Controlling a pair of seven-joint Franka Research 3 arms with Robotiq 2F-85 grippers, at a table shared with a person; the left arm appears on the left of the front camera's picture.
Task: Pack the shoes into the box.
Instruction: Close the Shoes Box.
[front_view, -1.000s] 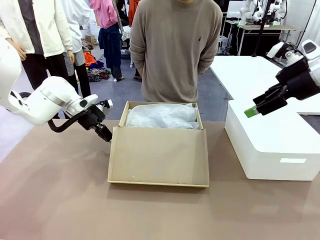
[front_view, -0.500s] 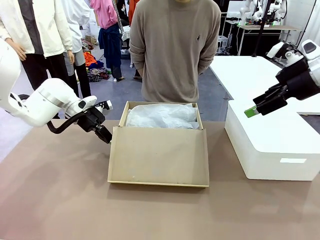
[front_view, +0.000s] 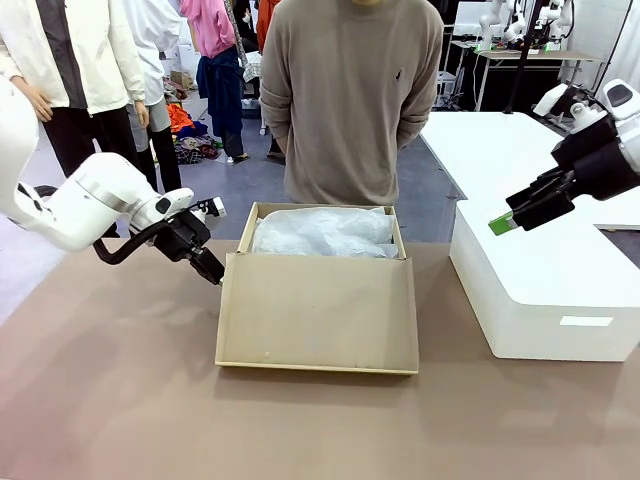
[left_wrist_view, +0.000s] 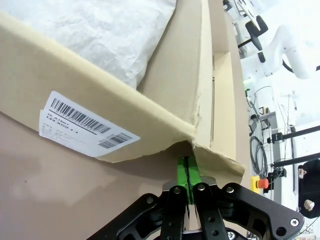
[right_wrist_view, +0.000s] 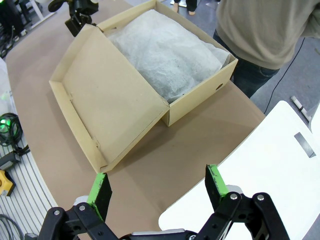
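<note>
Box (front_view: 318, 300): one, open; tissue paper (front_view: 322, 232) inside.

The box's (left_wrist_view: 100, 95) white barcode label (left_wrist_view: 82, 131) is illegible.

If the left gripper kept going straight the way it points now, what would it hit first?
Probably the box: the shut left gripper sits with its tips right at the torn corner where the lid flap meets the box wall, seemingly touching it already, though depth is unclear.
</note>
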